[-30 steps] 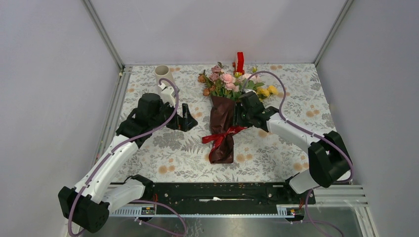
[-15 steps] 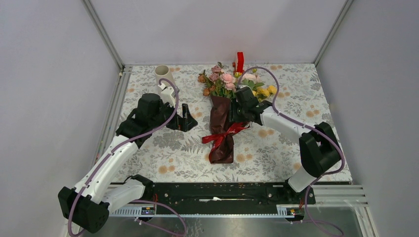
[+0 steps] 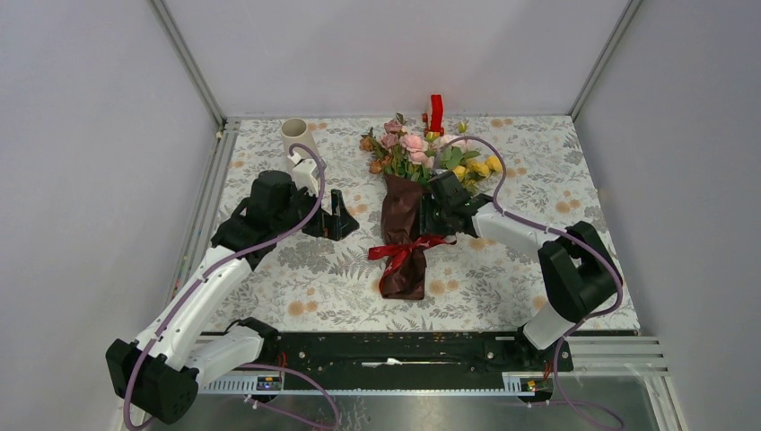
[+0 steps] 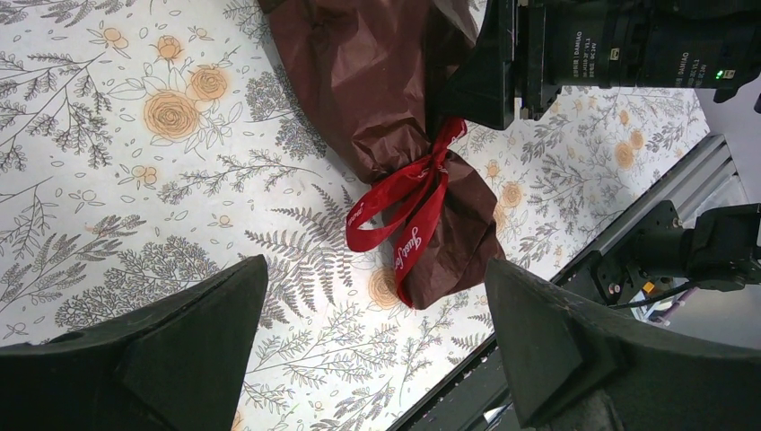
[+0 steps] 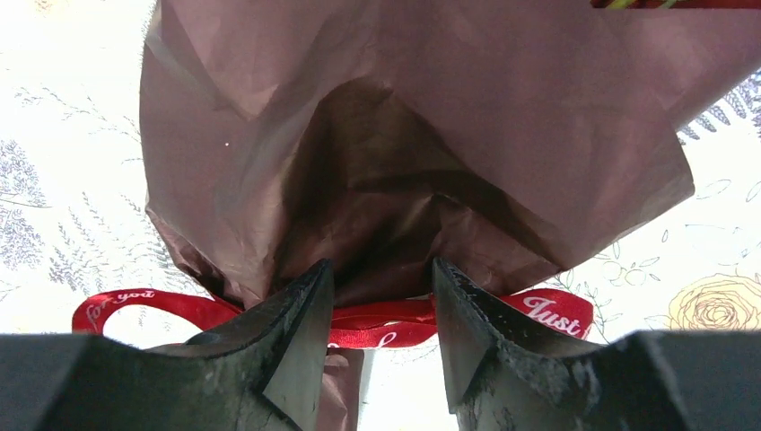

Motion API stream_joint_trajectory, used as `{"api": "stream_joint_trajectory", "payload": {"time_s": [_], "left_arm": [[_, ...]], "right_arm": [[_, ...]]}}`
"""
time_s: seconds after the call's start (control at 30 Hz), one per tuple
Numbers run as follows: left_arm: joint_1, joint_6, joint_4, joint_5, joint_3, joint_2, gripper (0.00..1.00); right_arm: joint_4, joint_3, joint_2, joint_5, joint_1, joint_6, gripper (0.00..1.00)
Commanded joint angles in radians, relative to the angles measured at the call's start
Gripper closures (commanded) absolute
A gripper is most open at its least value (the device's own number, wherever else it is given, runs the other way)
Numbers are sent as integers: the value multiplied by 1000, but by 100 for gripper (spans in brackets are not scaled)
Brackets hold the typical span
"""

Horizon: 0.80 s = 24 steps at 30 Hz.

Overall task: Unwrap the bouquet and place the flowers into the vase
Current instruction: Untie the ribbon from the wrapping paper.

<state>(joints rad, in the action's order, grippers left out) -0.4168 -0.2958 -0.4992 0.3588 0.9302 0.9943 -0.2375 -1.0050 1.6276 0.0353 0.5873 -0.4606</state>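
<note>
Bouquet (image 3: 406,215) flat on tablecloth (image 3: 305,269). Right gripper (image 5: 381,269) half-parted against its dark red wrap (image 5: 404,135), at ribbon (image 4: 404,211) (pinching or only touching: cannot tell). Left gripper (image 4: 375,265) spread wide, empty, near bouquet's left side.

The table (image 3: 516,283) is covered by a cloth (image 3: 296,283) with grey leaves and orange flowers printed all over it. The bouquet (image 3: 401,211) lies flat in the middle of the table. Its flowers (image 3: 408,148) point to the far edge, and its wrapped end points to the near edge. A red ribbon (image 3: 399,251) is tied round the dark red paper (image 3: 401,202). The vase (image 3: 293,135) stands up near the far left corner. A small red block (image 3: 436,112) stands at the far edge, just behind the flowers.
</note>
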Motion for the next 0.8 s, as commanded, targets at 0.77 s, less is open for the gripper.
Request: {"api": "stream_joint_trajectory", "payload": {"time_s": [0.77], "left_arm": [[4,-9,48,39,-2,0,1]], "right_arm": [[81,98,-115,-71,22,-158,68]]}}
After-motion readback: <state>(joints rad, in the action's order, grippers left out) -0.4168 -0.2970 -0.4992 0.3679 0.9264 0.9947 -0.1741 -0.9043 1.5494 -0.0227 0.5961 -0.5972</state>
